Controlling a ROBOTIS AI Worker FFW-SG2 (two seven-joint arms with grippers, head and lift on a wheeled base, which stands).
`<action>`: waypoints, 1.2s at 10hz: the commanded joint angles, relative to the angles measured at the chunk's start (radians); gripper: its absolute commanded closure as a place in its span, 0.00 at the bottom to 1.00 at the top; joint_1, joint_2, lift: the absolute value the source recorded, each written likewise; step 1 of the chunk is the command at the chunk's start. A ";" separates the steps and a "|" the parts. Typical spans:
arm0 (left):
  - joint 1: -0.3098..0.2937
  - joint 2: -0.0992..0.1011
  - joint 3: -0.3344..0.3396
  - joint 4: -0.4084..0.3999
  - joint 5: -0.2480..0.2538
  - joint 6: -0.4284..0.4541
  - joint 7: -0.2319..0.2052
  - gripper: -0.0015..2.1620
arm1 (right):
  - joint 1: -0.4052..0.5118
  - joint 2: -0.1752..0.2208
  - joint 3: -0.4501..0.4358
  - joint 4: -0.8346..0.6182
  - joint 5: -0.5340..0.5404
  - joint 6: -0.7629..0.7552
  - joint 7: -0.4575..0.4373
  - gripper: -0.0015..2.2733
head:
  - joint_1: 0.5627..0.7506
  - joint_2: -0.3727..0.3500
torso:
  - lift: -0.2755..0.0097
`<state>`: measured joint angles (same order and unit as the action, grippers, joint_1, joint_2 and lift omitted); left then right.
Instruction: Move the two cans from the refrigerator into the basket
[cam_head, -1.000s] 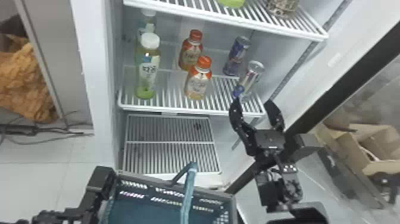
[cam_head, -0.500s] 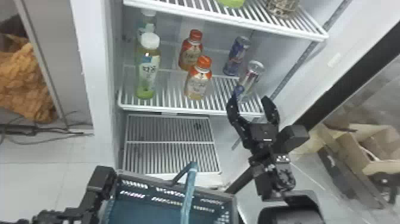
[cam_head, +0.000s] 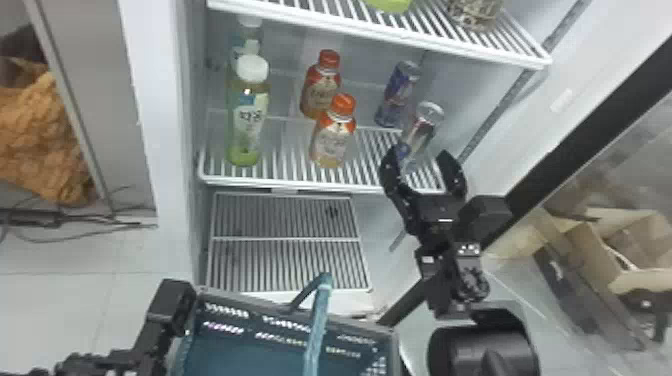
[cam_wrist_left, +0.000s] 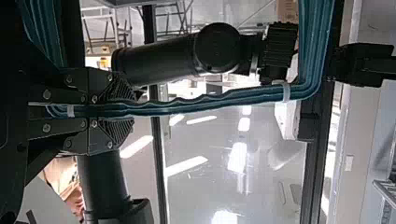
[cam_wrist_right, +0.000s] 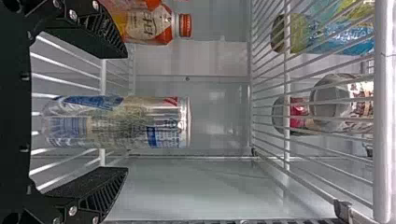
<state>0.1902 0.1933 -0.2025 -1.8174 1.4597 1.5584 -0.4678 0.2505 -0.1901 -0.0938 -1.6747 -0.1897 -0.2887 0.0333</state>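
Head view, two o'clock: the right pincer is spread around the nearer can, first pick, likely closing next; left pincer pinches basket handle.

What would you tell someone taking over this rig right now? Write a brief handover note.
Left gripper: shut on the handle of the basket.
Right gripper: open and empty, fingers either side of the front can, not clamped on it.
Cans: the front can and the rear can both stand on the refrigerator shelf.
Done: basket held, right gripper at the front can; neither can moved into the basket.
Left: grip and transfer the front can, then the rear one.
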 joint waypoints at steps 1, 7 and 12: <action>0.001 0.000 -0.001 0.000 0.000 0.013 0.000 0.56 | -0.030 -0.002 0.000 0.027 0.004 -0.003 -0.004 0.07 | 0.70 0.03 | 0.03; -0.004 0.000 -0.001 0.000 0.000 0.013 0.000 0.56 | -0.152 -0.008 0.014 0.120 0.002 -0.023 -0.023 0.08 | 0.70 0.03 | 0.03; -0.006 0.000 0.001 0.000 0.000 0.013 0.000 0.56 | -0.172 -0.009 0.022 0.139 -0.018 -0.018 -0.032 0.38 | 0.70 0.03 | 0.03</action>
<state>0.1840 0.1933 -0.2018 -1.8174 1.4605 1.5585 -0.4672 0.0784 -0.1994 -0.0720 -1.5354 -0.2065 -0.3077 0.0014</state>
